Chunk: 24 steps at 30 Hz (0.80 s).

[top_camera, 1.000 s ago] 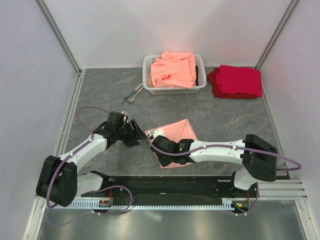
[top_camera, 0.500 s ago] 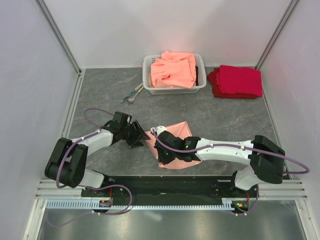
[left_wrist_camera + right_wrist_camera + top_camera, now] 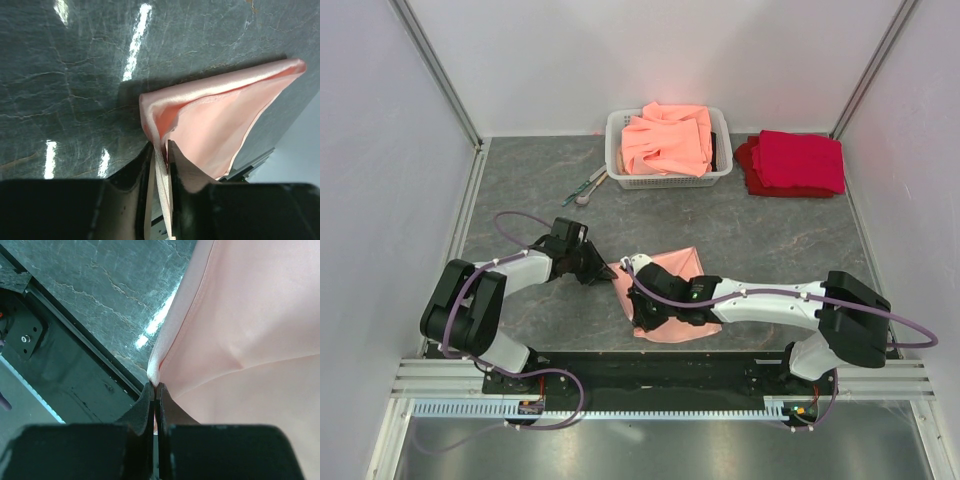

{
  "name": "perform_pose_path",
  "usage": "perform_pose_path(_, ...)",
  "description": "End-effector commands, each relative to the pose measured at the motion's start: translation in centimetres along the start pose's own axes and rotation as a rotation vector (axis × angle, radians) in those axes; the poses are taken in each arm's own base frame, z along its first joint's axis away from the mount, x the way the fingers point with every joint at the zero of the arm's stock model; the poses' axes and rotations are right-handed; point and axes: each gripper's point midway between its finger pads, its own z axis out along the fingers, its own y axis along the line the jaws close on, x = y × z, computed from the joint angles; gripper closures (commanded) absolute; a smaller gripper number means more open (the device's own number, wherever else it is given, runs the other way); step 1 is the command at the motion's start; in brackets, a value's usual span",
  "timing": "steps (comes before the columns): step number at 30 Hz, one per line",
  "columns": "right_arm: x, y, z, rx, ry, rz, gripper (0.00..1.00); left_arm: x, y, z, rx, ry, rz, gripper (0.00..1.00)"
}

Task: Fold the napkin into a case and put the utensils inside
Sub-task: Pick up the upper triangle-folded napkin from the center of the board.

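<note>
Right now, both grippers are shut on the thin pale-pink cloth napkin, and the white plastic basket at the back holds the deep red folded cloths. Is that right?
One slip: the top external view shows the white plastic basket holding heaped orange-salmon cloths; the deep red folded cloths lie on the table beside it. The left gripper and right gripper are shut on the pale-pink napkin.

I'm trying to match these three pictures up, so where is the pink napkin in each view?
Top external: the napkin lies mid-table, towards the near edge.
Left wrist: napkin at centre right, a folded triangle.
Right wrist: napkin fills the right half.
Shared landmark: the grey marbled table beside it in all three.
</note>
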Motion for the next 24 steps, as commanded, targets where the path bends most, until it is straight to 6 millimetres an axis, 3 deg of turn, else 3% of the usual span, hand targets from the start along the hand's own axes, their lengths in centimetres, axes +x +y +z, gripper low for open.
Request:
perform_pose_path(1, -1.0, 0.7, -0.8, -0.046, -0.05, -0.006, 1.0, -1.9, -1.2, -0.5, 0.014, -0.076, 0.036, 0.8)
perform_pose_path(15, 0.6, 0.2, 0.0, -0.047, -0.007, -0.01, 1.0, -2.1, -0.8, -1.2, 0.006, -0.107, 0.058, 0.93)
perform_pose_path(22, -0.5, 1.7, 0.2, -0.074, -0.01, -0.029, 1.0, -3.6, -2.9, -4.2, 0.056, -0.154, 0.062, 0.98)
perform_pose_path(24, -1.4, 3.3, 0.4, -0.101, -0.016, -0.047, 1.0, -5.5, -3.5, -6.3, 0.082, -0.207, 0.048, 0.98)
